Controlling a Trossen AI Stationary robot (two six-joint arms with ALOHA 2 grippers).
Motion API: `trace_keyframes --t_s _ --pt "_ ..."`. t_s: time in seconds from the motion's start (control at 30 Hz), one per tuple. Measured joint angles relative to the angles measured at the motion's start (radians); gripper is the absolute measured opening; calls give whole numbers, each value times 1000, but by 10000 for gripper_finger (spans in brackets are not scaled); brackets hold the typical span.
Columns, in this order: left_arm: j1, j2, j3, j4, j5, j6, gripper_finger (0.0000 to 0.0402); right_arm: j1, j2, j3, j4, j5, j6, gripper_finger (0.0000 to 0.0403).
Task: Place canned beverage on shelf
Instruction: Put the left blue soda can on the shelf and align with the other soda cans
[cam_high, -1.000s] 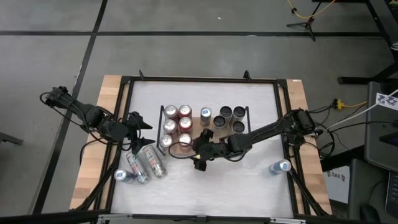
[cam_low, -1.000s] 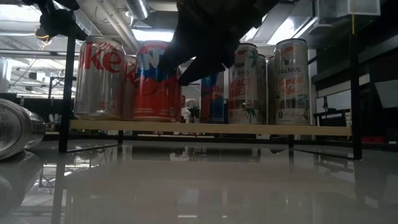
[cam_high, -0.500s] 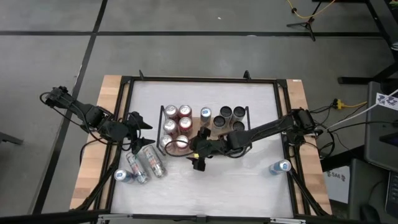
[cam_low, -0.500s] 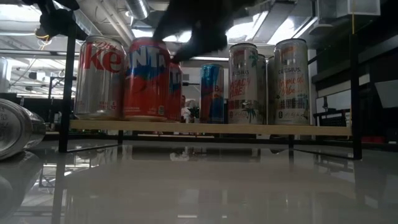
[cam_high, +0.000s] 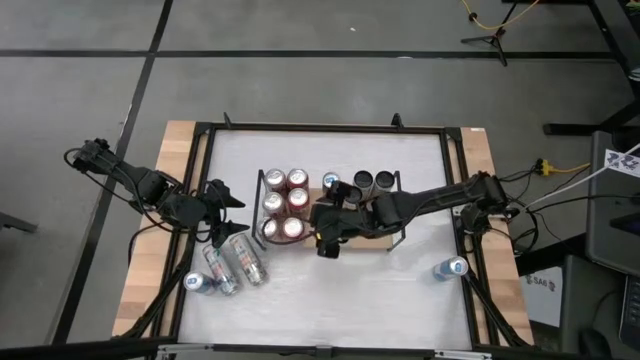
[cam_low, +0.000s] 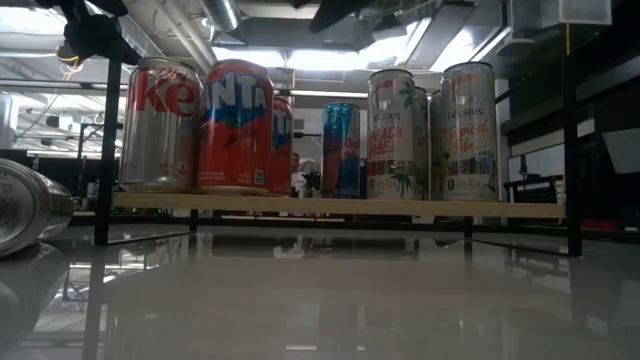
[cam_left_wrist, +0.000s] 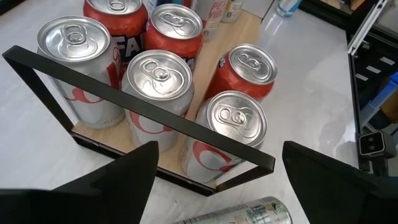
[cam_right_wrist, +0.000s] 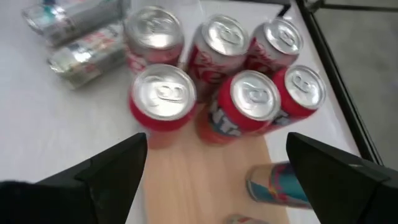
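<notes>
The left gripper (cam_high: 222, 203) waits wide and empty beside the shelf (cam_high: 348, 240). Six cans (cam_high: 284, 203) stand at the shelf's left end. The right gripper (cam_high: 330, 222) hovers above, wide, empty. Judged: placement complete; next, fetch the upright can (cam_high: 452, 268).

Wooden shelf (cam_high: 352, 243) mid-table — red Fanta can (cam_low: 235, 127) upright at front, among other cans.

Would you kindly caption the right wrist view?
Open right gripper above six upright cans on the wooden shelf.
</notes>
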Motion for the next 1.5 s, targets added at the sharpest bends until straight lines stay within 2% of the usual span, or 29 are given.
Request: trace_keyframes --t_s 0.23,0.43,0.67,0.87,1.5 --pt "0 0 0 0 0 0 336 -47 3 0 -52 -53 11 381" --pt "0 0 0 0 0 0 336 -96 5 0 -127 -25 61 381" --pt "0 0 0 0 0 0 336 -139 5 -40 -138 -32 62 381" --pt "0 0 0 0 0 0 336 -131 5 -72 -130 -123 64 381" --pt "0 0 0 0 0 0 336 -116 5 -71 -175 -176 100 381"
